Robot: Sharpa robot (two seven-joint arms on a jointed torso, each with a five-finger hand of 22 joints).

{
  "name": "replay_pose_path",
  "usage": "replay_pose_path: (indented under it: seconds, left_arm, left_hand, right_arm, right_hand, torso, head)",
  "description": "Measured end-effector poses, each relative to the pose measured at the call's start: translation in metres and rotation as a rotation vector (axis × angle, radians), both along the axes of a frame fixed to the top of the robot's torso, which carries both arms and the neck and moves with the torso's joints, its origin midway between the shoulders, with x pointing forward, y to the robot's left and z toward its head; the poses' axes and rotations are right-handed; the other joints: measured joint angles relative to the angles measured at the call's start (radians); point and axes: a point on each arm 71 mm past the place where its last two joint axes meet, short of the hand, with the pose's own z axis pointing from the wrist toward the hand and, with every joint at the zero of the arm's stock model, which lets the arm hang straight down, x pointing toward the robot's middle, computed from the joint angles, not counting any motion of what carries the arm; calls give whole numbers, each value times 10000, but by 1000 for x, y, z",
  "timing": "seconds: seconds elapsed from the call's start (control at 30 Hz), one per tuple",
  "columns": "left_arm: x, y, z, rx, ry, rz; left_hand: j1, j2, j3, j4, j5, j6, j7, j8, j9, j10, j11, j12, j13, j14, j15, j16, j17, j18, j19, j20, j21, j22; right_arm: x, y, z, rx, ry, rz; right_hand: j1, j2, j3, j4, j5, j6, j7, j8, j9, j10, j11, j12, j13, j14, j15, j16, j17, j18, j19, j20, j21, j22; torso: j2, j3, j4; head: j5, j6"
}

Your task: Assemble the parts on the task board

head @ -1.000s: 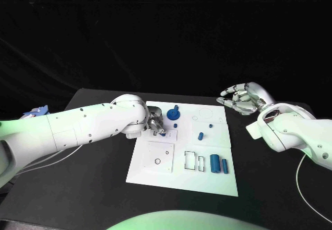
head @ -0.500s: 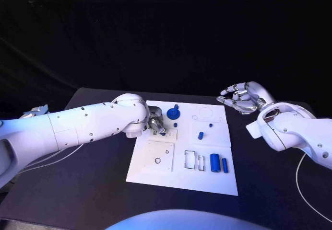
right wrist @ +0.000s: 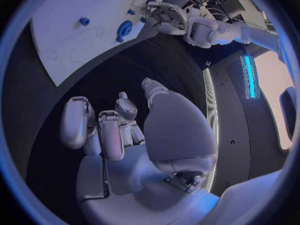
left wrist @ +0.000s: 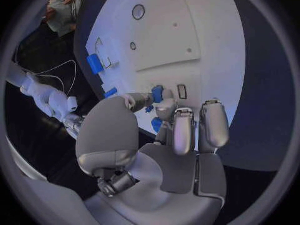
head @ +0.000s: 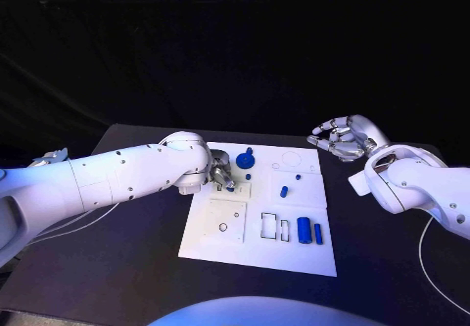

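Two hands were in play, and I took them nearest the work first. My left hand (head: 219, 178) sat low on the task board (head: 257, 258) at its far-left corner. In the left wrist view its fingers (left wrist: 178, 130) were bent down together, their tips closed round a small blue part (left wrist: 157, 93) against the white plate. I read that as a pinch on the part, though the contact itself was half hidden behind the fingers.

Just past that hand, toward the board's far edge, stood a round blue part (head: 244, 160) with a small blue peg (head: 250, 150) just beyond it. To the inner side of the hand lay a short blue piece (head: 283, 192). A tiny blue stud (head: 297, 178) lay near it, a little farther from the hand. Nearer me than the hand, toward the board's near-right area, two blue cylinders (head: 305, 230) lay side by side next to a row of outlined slots.

My right hand (head: 339, 139) hung off the board, above the black table (head: 128, 272) beyond its far-right corner. Its fingers (right wrist: 112, 130) were curled partly in, and it held nothing.
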Motion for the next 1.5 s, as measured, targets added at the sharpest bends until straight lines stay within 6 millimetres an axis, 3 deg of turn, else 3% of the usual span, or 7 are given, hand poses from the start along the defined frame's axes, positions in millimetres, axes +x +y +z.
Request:
replay_pose_path:
  seconds: [0.2,0.23,0.53,0.77,0.9,1.3,1.5]
  left_arm:
    - [1,0,0,19,20,24]
    - [1,0,0,18,22,28]
    - [2,0,-1,39,55,48]
    - [3,0,-2,84,92,65]
    - [3,0,-3,118,127,70]
    - [4,1,-3,155,161,99]
    - [4,1,-3,149,173,115]
  left_hand:
    - [-195,-37,5,-5,0,71,-59,5,-11,17,-17,41,49,0,0,40,0,-1,35,-35,8,44]
    - [-287,-25,237,-238,-18,121,-89,5,-24,38,-38,87,87,0,0,40,0,-1,35,-35,44,65]
    - [-516,-11,119,-372,-21,202,-119,8,-42,122,-52,176,250,35,-35,88,-1,-1,144,-72,64,187]
    - [-709,2,-505,-22,-58,532,-430,28,-80,143,-73,234,314,35,-35,135,0,0,144,-72,63,235]
    - [-816,53,-857,209,-57,655,-479,57,-114,142,-73,234,328,35,-34,135,0,0,179,-107,102,267]
    - [-973,163,-1441,510,-55,674,-426,17,-147,141,-72,270,369,34,-34,170,-1,-1,214,-71,102,309]
    - [-1102,134,-1774,494,-55,674,-426,-3,-171,175,-38,270,354,34,-33,170,-1,0,214,-72,102,328]
  right_arm:
    - [0,0,0,3,2,-3]
    - [0,0,0,3,1,-3]
    - [0,-1,0,-22,-40,-1]
    - [0,-1,0,-33,-56,-4]
    - [0,-1,0,-37,-62,-3]
    - [0,-1,1,-45,-83,-12]
    - [0,-2,1,-45,-95,-25]
  right_hand:
    - [1,0,-9,9,0,0,0,0,0,0,0,0,-2,0,0,-39,-1,48,0,0,-1,-1]
    - [0,0,-9,9,0,0,0,0,0,0,0,0,-6,0,0,-39,-1,48,0,0,-1,-1]
    - [-40,40,-8,8,20,0,0,42,9,-37,-38,0,-58,0,0,-61,-2,49,0,0,-21,-2]
    - [-92,92,-8,8,56,0,0,42,9,-38,-38,-38,-91,0,0,-79,-2,48,0,0,-56,0]
    - [-146,146,-37,37,56,-39,-34,115,9,-37,-38,-39,-103,-2,-1,-79,-3,48,-36,36,-56,6]
    - [-507,178,-187,78,97,-107,-38,232,7,-111,-38,-77,-179,-36,-36,-79,-4,48,-36,36,-152,4]
    - [-592,169,-245,76,96,-137,-7,257,7,-111,-38,-77,-196,-36,-36,-116,-4,47,-35,36,-152,4]
  torso:
    - [-1,0,2]
    - [-1,0,3]
    - [-1,2,2]
    - [1,3,0]
    - [1,4,0]
    - [1,4,3]
    - [0,4,3]
  head:
    - [-7,-1]
    - [-8,-1]
    - [-19,0]
    - [-36,0]
    - [-46,0]
    - [-58,9]
    - [-50,22]
